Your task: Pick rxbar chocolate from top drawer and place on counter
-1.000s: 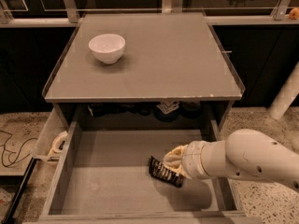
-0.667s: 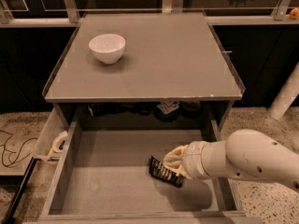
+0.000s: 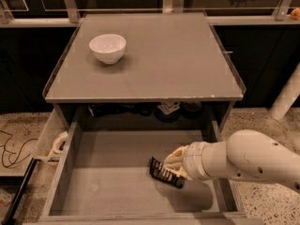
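drawer step. gripper [image 3: 174, 165] in top drawer [image 3: 112, 172], rxbar chocolate [image 3: 164, 173] touching its left side; whether it grips, cannot tell. next: lift clear.

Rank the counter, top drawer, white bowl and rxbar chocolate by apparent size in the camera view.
1. counter and top drawer: about alike; the drawer sits nearer and partly under the counter, so unranked.
2. white bowl.
3. rxbar chocolate, partly covered by the gripper at the drawer's right front.
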Controlling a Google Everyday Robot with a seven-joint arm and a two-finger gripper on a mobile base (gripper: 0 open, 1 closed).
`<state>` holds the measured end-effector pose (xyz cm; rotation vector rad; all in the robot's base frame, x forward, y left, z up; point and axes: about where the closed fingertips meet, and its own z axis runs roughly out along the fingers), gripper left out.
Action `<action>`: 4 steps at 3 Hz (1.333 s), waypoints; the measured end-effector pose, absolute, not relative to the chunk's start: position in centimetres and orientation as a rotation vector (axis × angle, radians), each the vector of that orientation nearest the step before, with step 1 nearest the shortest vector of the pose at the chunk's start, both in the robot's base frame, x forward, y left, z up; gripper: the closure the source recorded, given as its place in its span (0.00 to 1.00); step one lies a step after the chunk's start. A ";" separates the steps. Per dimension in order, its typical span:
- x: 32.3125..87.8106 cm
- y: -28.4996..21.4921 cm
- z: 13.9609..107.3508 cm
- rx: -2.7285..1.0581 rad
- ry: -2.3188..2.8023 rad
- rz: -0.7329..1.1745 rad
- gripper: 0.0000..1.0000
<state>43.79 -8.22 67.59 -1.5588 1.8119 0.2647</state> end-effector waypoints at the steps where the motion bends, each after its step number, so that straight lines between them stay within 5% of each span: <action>1: 43.8 -8.2 67.6 -1.559 1.812 0.265 0.11; 2: 43.6 -8.0 66.4 -1.543 1.856 0.302 0.00; 4: 43.3 -7.1 63.9 -1.505 1.953 0.374 0.00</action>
